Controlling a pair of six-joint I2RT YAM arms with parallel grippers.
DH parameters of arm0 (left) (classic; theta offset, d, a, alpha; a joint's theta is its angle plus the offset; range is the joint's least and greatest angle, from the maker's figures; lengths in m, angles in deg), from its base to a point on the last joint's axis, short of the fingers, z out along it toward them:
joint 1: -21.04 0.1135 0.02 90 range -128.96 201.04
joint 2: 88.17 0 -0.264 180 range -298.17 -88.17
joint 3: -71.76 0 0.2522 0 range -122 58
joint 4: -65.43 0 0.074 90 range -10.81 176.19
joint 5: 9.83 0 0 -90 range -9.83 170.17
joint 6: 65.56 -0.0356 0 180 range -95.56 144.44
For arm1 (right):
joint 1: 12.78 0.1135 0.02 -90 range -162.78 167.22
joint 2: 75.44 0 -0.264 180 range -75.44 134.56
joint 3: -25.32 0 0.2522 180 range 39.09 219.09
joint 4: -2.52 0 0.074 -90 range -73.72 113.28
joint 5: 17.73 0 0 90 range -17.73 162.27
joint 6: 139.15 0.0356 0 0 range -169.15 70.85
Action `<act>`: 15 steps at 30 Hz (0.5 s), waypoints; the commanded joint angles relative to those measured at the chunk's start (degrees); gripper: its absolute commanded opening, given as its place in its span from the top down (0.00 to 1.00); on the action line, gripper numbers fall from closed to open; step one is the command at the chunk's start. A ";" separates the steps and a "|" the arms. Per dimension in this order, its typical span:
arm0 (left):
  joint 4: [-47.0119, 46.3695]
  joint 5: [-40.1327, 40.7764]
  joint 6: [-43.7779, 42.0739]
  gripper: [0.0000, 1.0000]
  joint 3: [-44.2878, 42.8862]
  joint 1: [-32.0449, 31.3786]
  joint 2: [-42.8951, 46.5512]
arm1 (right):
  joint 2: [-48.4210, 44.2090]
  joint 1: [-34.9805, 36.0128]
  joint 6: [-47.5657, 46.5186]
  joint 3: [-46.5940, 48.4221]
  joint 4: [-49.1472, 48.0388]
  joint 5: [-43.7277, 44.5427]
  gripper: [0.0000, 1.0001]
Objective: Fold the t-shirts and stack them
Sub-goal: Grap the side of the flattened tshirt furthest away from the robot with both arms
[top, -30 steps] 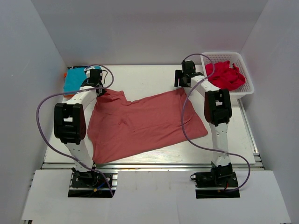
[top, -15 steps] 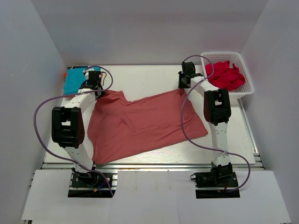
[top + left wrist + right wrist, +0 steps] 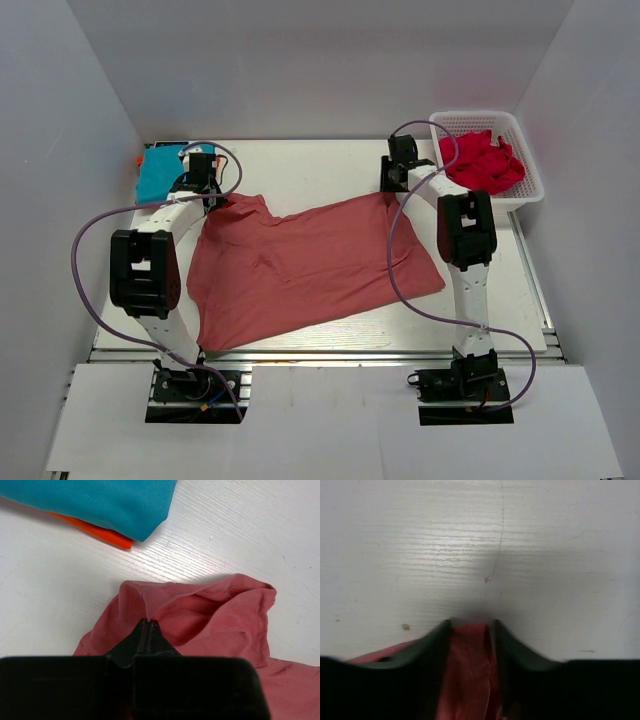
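**A:** Entry: where do we stand on fold and stack?

**B:** Early to middle, in our judgement. A teal shirt (image 3: 158, 172) lies folded in the far left corner of the desk (image 3: 320, 165), on top of an orange shirt (image 3: 102, 534). We count those two as the stack so far.

**A:** And the piece in hand?

**B:** The salmon t-shirt (image 3: 310, 260) is spread open and skewed across the middle of the desk, reaching toward the near left corner. We see no fold in it yet.

**A:** Jaws?

**B:** The left jaws are pressed together on a pinch of the shirt's far left part, just beside the stack. The cloth tents up to the tips in the left wrist view. The right jaws straddle the hem at the shirt's far right corner, with fabric filling the gap between them. We cannot tell whether they are actually pressing it.

**A:** What remains?

**B:** We need to fold this shirt and set it on the stack. After that come the crimson shirts (image 3: 480, 160), bunched in the basket (image 3: 478, 115) at the far right corner. We cannot count them from here.
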 commanded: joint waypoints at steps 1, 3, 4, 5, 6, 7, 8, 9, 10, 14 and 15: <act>-1.12 -0.58 -0.33 1.00 0.31 -0.14 3.89 | -3.01 -0.02 1.50 -2.22 3.04 0.70 0.70; -1.12 -0.58 -0.33 1.00 0.31 -0.14 4.41 | -3.62 -0.02 1.50 -2.39 2.43 0.00 0.94; -1.12 -0.58 -0.33 1.00 0.31 -0.14 4.41 | -3.72 -0.02 1.50 -2.48 1.99 -0.26 1.00; -1.64 -0.58 -0.33 1.00 0.31 -0.14 4.41 | -3.98 -0.02 1.15 -2.40 0.34 -0.96 1.00; -1.64 -0.58 -0.33 1.00 0.31 -0.14 4.41 | -4.15 -0.02 0.62 -2.13 -0.99 -2.01 1.00; -1.65 -0.58 -0.33 1.00 0.31 -0.14 4.41 | -3.98 -0.02 0.01 -1.00 -1.52 -2.28 1.00; -1.65 -0.58 -0.33 1.00 0.31 -0.14 4.41 | -3.81 -0.02 -0.78 -0.21 -2.83 -2.20 1.00; -1.65 -0.06 -0.33 1.00 0.31 -0.14 4.94 | -3.63 -0.11 -1.22 1.72 -3.37 -2.29 1.00; -1.65 -0.05 -0.33 1.00 0.31 -0.14 4.94 | -3.28 -0.02 -1.75 2.34 -5.81 -2.55 1.00; -1.65 -0.05 -0.33 1.00 0.31 -0.14 4.94 | -4.15 -0.19 -4.74 1.82 -12.33 -5.89 1.00; -1.04 0.47 -0.33 1.00 0.31 -0.14 4.94 | -4.33 -0.02 -5.44 1.82 -12.77 -6.24 1.00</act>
